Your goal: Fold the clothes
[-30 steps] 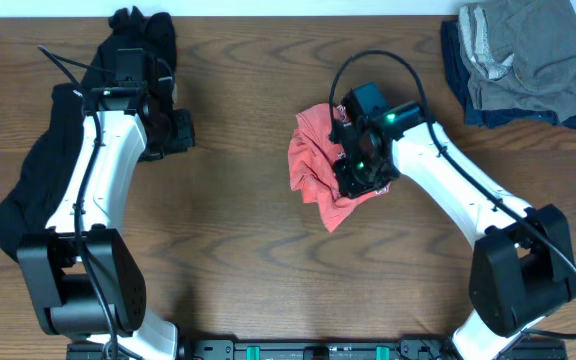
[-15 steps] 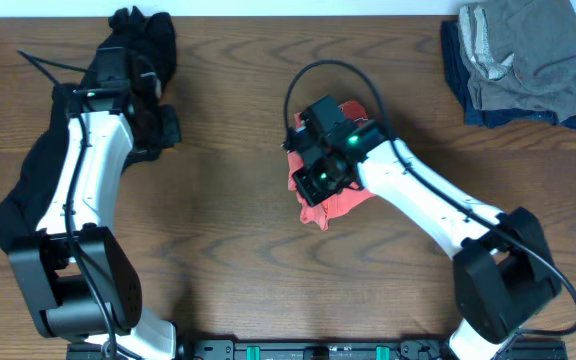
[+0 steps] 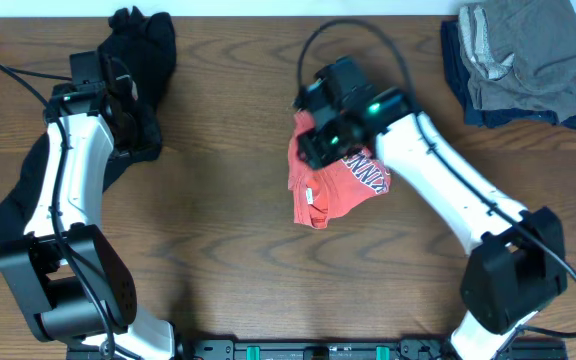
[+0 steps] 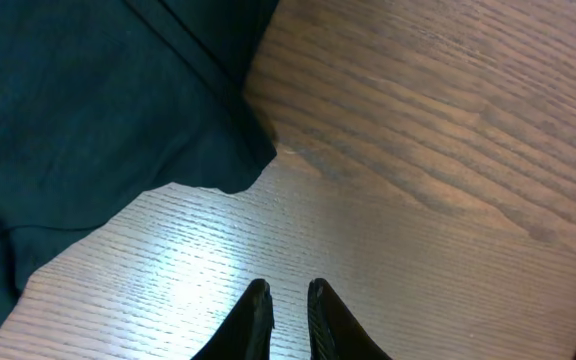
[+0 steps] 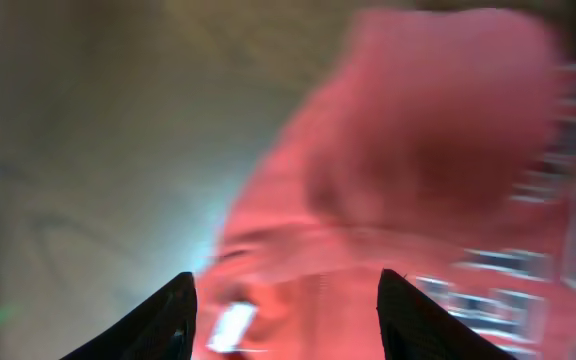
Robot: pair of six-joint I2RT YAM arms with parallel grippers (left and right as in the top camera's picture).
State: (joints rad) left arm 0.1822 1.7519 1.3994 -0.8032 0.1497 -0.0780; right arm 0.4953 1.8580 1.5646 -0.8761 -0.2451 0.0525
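A red shirt (image 3: 333, 185) with white lettering lies crumpled at the table's middle. My right gripper (image 3: 318, 143) hangs over its far left part. In the right wrist view the jaws (image 5: 288, 305) are wide open above the blurred red shirt (image 5: 388, 180) and hold nothing. A black garment (image 3: 28, 190) lies along the left edge and runs up to the far left corner. My left gripper (image 3: 138, 130) is beside it. In the left wrist view its fingers (image 4: 288, 295) are shut and empty over bare wood, and the dark cloth (image 4: 98, 100) lies to the upper left.
A stack of folded grey and dark blue clothes (image 3: 523, 55) sits at the far right corner. Bare brown wood (image 3: 218, 240) stretches between the two arms and along the front. The right arm's cable loops over the table's far middle.
The right gripper swept left with the red shirt, then drew back toward the far side and opened; the shirt now lies more spread, lettering showing. The left arm shifted left.
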